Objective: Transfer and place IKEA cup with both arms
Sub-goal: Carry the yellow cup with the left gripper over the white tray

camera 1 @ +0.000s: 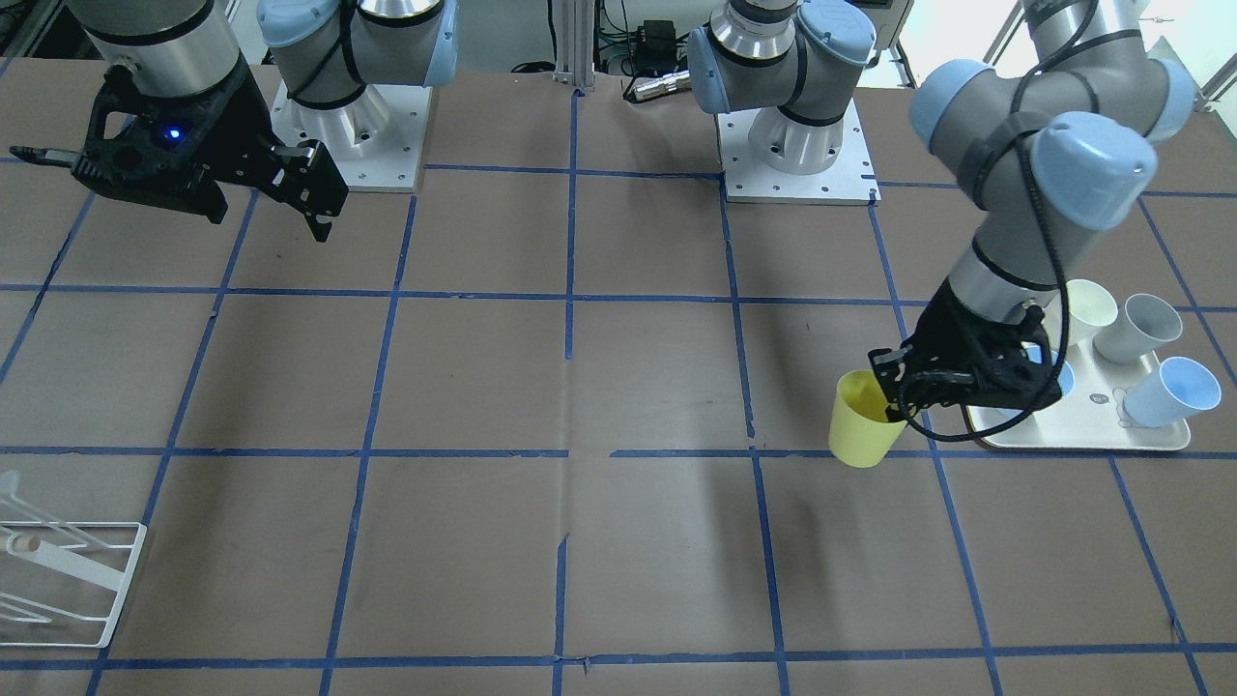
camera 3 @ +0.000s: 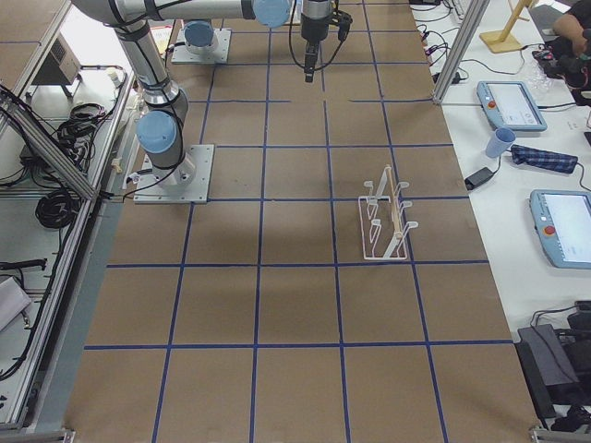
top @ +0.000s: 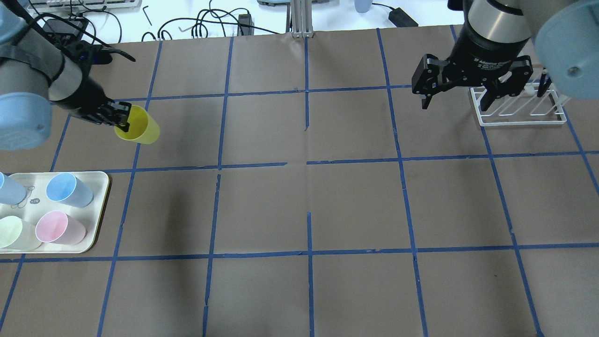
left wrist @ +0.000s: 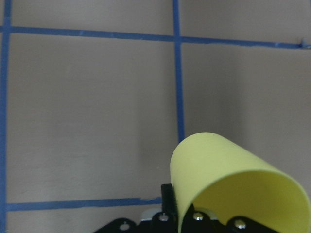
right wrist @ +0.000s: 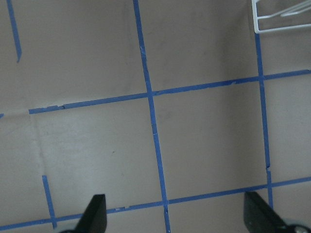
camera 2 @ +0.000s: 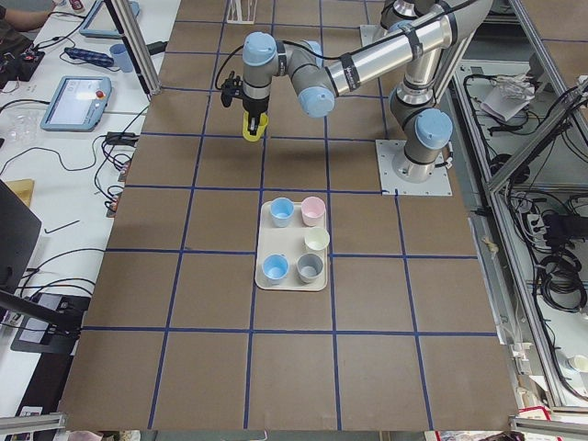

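The yellow IKEA cup (top: 140, 127) hangs tilted above the table at the far left of the overhead view, its mouth toward my left gripper (top: 122, 122). That gripper is shut on the cup's rim, one finger inside and one outside. The cup also shows in the front view (camera 1: 860, 425), just beside the tray, and fills the lower right of the left wrist view (left wrist: 233, 184). My right gripper (top: 455, 104) is open and empty, held high over the far right of the table next to the rack; its wrist view shows only taped table between the fingers (right wrist: 97, 216).
A cream tray (top: 100, 187) at the near left holds a blue cup (top: 68, 188), a pink cup (top: 58, 227), a pale cup (top: 14, 232) and another light blue cup (top: 9, 189). A white wire rack (top: 519, 114) stands at the far right. Blue tape grids the brown table.
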Available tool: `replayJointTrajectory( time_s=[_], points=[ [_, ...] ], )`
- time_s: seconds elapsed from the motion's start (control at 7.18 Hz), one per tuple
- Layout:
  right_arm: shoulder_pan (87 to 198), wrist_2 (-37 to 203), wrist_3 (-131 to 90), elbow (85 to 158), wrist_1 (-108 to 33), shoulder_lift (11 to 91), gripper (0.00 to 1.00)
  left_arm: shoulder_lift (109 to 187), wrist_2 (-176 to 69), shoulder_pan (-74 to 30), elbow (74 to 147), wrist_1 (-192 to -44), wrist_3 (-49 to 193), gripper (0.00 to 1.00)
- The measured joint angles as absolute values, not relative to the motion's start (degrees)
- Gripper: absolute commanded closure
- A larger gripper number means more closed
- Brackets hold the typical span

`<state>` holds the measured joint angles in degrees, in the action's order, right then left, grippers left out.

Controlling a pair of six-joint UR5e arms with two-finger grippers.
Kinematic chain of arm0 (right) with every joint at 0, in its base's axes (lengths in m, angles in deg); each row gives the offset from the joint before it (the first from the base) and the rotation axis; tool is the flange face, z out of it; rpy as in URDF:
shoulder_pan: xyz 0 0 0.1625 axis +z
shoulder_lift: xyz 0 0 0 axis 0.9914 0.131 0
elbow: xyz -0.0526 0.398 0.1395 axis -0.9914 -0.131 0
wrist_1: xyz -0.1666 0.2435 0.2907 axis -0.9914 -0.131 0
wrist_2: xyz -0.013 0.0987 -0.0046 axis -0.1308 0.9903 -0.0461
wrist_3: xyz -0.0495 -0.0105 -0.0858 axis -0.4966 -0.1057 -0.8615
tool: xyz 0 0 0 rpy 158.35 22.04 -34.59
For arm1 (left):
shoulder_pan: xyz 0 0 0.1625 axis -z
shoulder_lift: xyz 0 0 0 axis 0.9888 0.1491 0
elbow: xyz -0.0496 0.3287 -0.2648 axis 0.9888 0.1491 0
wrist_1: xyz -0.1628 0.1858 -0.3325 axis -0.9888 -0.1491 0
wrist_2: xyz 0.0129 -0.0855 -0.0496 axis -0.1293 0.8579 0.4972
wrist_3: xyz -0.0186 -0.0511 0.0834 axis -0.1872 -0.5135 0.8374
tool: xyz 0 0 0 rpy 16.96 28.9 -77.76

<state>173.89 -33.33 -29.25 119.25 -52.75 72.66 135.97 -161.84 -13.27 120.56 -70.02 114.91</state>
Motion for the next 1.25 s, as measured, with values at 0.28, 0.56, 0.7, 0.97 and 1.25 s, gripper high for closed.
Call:
replayJointTrajectory(
  time_s=[0.28, 0.56, 0.7, 0.97, 1.25],
  points=[
    [175.9, -33.3, -29.7, 119.4, -57.1, 72.1, 0.0, 138.2, -163.4, -25.5, 115.0, -77.3, 131.6, 1.0],
    [175.2, -30.3, -31.0, 118.2, -57.4, 71.6, 0.0, 142.6, -163.0, -35.1, 112.4, -77.6, 146.9, 1.0],
    [174.8, -29.2, -31.3, 116.3, -55.2, 70.8, 0.0, 145.2, -162.7, -37.9, 111.8, -76.1, 151.3, 1.0],
    [174.7, -28.9, -31.9, 114.2, -51.3, 69.7, 0.0, 148.9, -162.8, -40.2, 111.2, -74.3, 155.6, 1.0],
    [174.7, -28.9, -34.8, 114.7, -50.8, 70.1, 0.0, 150.3, -163.3, -40.8, 111.8, -74.5, 156.1, 1.0]
  ],
)
